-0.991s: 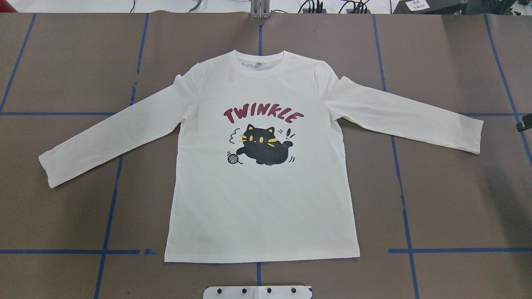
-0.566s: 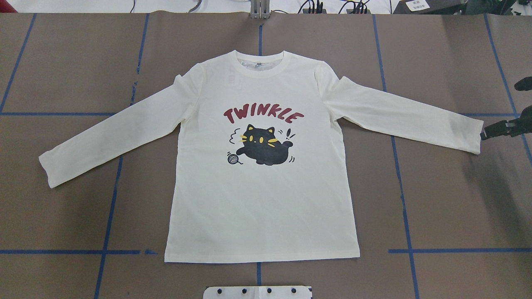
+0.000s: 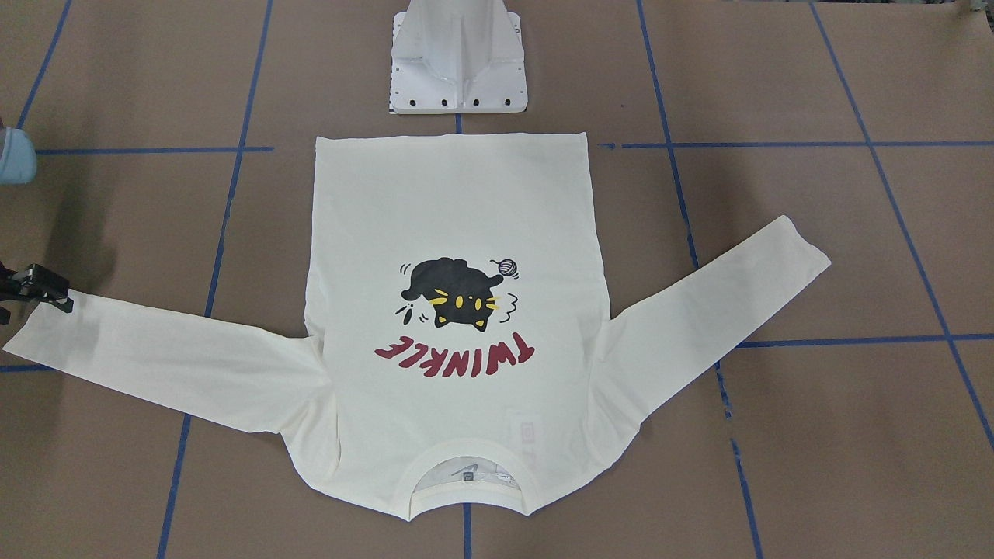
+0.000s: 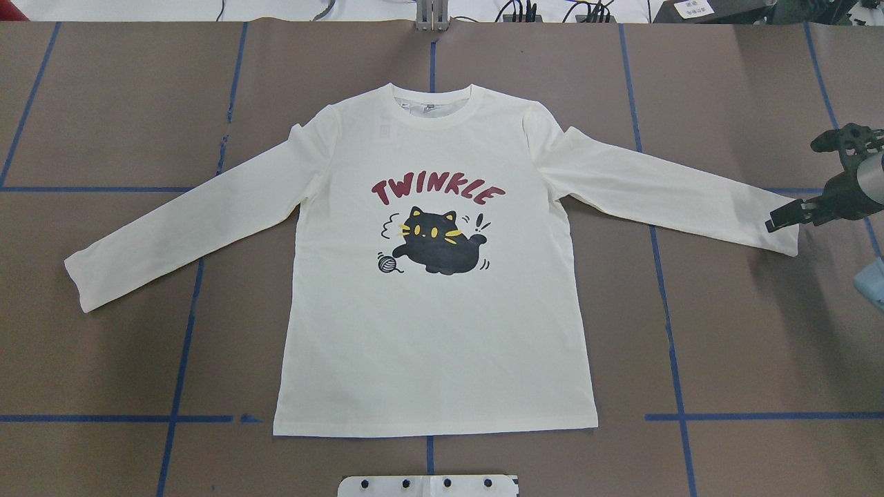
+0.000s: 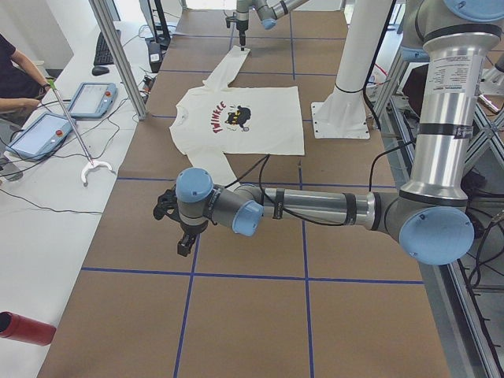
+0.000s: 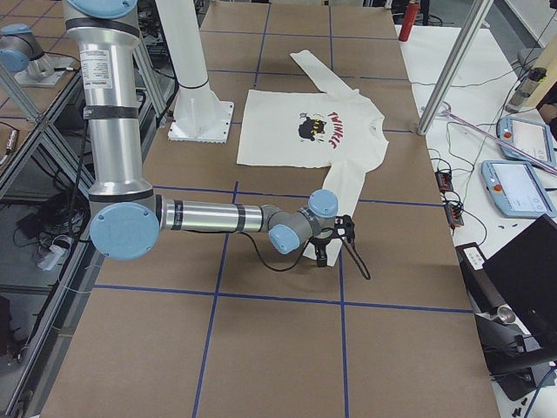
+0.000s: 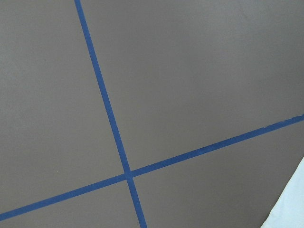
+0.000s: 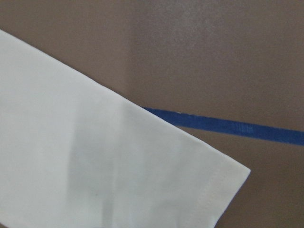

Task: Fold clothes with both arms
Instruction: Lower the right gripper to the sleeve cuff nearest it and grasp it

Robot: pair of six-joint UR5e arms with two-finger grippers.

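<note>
Shirt: You have the shirt (image 4: pixel 435 331) lying flat and fully spread in the middle of the table (image 4: pixel 732 331), print side up.
Long axis: Collar to hem runs straight across the table, in line with the robot's white base (image 3: pixel 458 70).
Heading: The collar (image 4: pixel 431 123) points away from the robot, toward your side. The hem (image 4: pixel 435 428) lies near the base but apart from it.
Print: The print (image 4: pixel 431 248), a black cat under red lettering, reads upright from the robot's side and upside down from yours.
Sleeves: Both stretch out sideways along the table and slant back toward the robot. The left sleeve (image 4: pixel 186 228) slants more steeply than the right sleeve (image 4: pixel 663 190).
Right arm: The right arm (image 6: pixel 209 216) reaches low and level over the table, its wrist turned down.
Right gripper: The right gripper (image 4: pixel 780 219) hangs over the cuff (image 4: pixel 791 243) of the right sleeve. You can make out one black finger above the cloth. The other is not clear, but the fingers are spread. I cannot tell whether they touch the cuff.
Left arm: The left arm (image 5: pixel 315 206) shows only from the table's end, stretched out low.
Left gripper: The left gripper (image 5: pixel 184 246) hangs over the table near that sleeve's end. I cannot tell how its fingers stand. Its wrist camera gives you crossed tape lines (image 7: pixel 126 173) and a corner of cream cloth at the frame's lower right.
</note>
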